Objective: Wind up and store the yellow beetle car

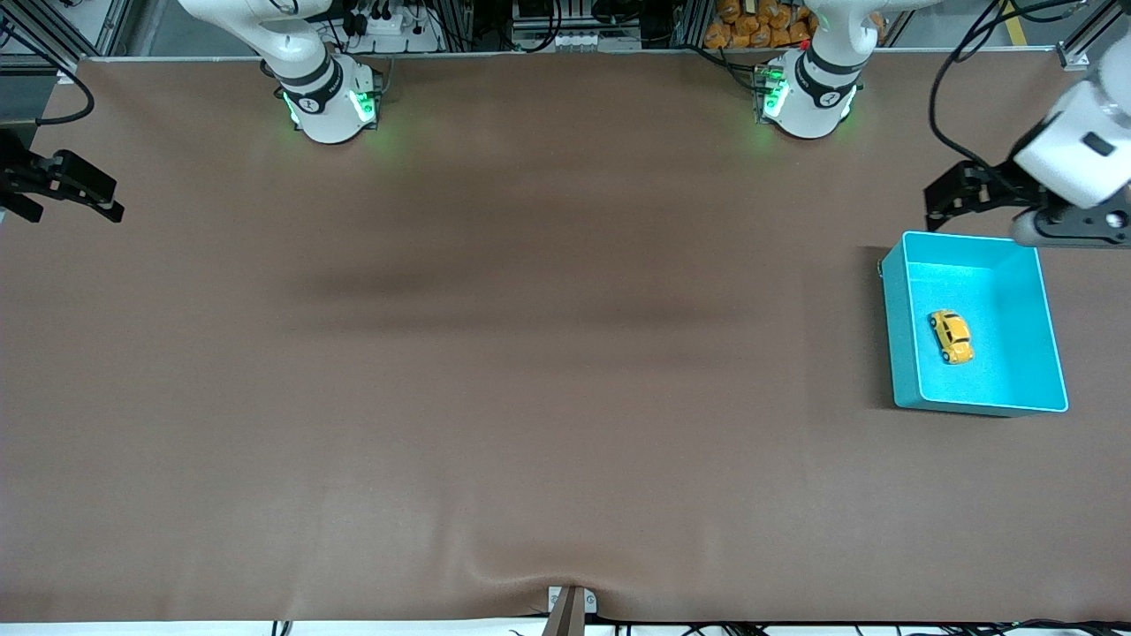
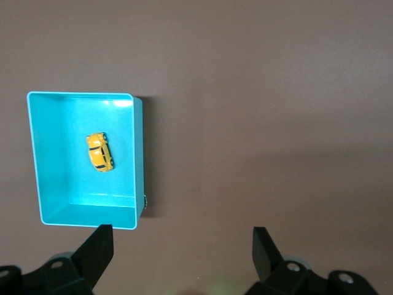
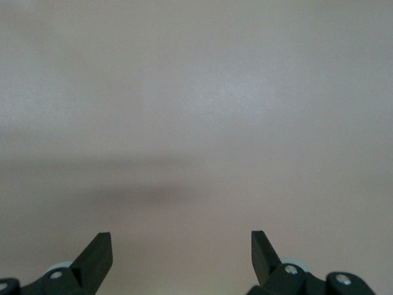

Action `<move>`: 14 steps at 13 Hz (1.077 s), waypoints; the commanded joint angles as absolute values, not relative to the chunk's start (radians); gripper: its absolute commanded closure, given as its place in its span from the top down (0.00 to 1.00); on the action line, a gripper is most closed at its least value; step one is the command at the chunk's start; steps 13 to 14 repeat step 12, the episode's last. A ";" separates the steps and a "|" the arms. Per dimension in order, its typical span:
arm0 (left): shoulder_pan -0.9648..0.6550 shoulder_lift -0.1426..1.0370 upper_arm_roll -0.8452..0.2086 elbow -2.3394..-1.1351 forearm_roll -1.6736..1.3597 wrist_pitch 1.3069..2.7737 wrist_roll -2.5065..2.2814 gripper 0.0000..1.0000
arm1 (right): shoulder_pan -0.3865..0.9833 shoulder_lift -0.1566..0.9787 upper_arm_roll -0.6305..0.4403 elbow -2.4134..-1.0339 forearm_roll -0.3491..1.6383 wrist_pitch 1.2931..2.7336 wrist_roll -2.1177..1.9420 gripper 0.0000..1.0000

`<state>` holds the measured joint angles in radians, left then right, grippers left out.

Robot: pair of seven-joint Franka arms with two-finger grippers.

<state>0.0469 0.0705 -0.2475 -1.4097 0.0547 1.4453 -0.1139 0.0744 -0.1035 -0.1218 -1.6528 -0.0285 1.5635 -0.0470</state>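
Storage looks done: yellow beetle car rests inside the teal bin, toward its nine o'clock wall. Left gripper above the table by the bin and right gripper over bare table both gape empty.

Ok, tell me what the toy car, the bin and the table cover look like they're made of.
Toy car: glossy yellow body with dark windows, looks like painted metal or hard plastic; cannot tell which.
Bin: teal, thin smooth walls with rounded corners and a soft sheen on its floor, probably moulded plastic.
Table cover: brown and matte, with a ripple at the edge nearest the front camera, so likely a soft mat or sheet.
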 commanded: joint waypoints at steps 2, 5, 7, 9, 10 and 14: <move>0.025 0.058 -0.232 -1.420 0.041 1.434 -0.123 1.00 | 0.080 -0.094 -0.117 -1.620 -0.043 1.546 -0.031 1.00; 0.021 0.052 -0.232 -1.425 0.035 1.422 -0.121 1.00 | 0.074 -0.094 -0.117 -1.603 -0.040 1.546 -0.054 1.00; 0.021 0.048 -0.232 -1.424 0.034 1.376 -0.117 1.00 | 0.081 -0.094 -0.117 -1.600 -0.041 1.548 -0.051 1.00; 0.021 0.040 -0.232 -1.424 0.011 1.358 -0.117 1.00 | 0.078 -0.094 -0.115 -1.594 -0.040 1.555 -0.054 1.00; 0.023 0.035 -0.230 -1.420 -0.015 1.358 -0.115 1.00 | 0.074 -0.094 -0.117 -1.594 -0.031 1.558 -0.055 1.00; 0.025 0.031 -0.230 -1.420 -0.026 1.356 -0.120 1.00 | 0.075 -0.094 -0.117 -1.592 -0.026 1.557 -0.055 1.00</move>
